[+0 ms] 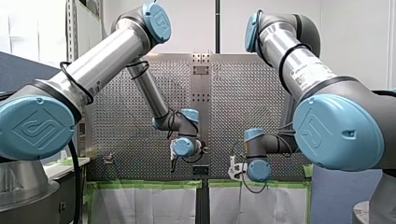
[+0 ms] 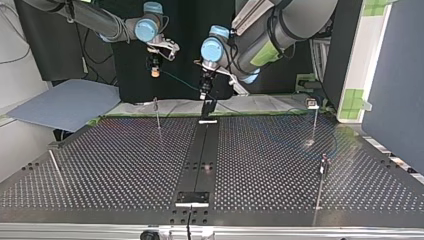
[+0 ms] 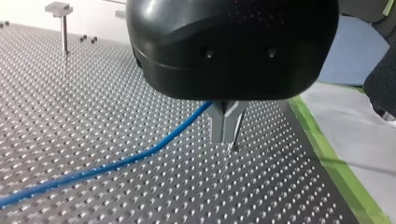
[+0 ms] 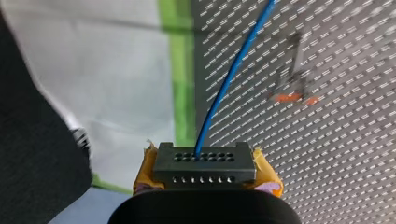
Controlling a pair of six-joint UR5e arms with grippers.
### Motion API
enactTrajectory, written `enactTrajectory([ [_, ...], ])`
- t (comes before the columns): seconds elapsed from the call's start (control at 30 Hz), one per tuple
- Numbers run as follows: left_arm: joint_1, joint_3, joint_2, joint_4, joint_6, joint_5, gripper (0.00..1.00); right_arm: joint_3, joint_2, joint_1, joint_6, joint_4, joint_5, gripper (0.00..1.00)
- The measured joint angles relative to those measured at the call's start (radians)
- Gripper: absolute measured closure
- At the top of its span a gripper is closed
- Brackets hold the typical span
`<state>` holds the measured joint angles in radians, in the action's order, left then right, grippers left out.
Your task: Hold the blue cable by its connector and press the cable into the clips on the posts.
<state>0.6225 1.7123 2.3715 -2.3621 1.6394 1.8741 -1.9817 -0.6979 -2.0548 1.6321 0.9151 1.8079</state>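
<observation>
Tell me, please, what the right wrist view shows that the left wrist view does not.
Only the right wrist view: the black connector between the yellow pads of my right claw. Only the left wrist view: my left claw, metal fingers shut on the blue cable. Both: that cable, the perforated table and green tape.

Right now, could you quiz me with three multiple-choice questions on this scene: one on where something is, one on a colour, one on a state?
1. Where is the black connector? A) between the right tool's yellow pads; B) clipped on a post; C) dangling free.
2. What colour is the cable? A) red; B) blue; C) white.
3. The left tool's metal fingers are: A) spread wide; B) closed together; C) missing.
Answers: 1 A, the pads hug its sides; 2 B, blue in both wrist views; 3 B, no gap shows between them.
</observation>
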Motion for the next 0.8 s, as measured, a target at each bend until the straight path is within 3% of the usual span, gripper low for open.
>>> enactTrajectory([
  [0.13,0.025,-0.031,0.031,0.000,0.001,0.005,1.00,-0.016,0.011,0.034,-0.010,0.025,-0.017,1.00],
  [0.4,0.079,-0.113,0.113,-0.034,0.003,0.028,1.00,-0.010,0.013,0.118,-0.018,0.058,-0.080,1.00],
  [0.8,0.099,-0.219,0.233,-0.085,-0.002,0.051,1.00,0.045,0.013,0.231,-0.016,0.059,-0.111,1.00],
])
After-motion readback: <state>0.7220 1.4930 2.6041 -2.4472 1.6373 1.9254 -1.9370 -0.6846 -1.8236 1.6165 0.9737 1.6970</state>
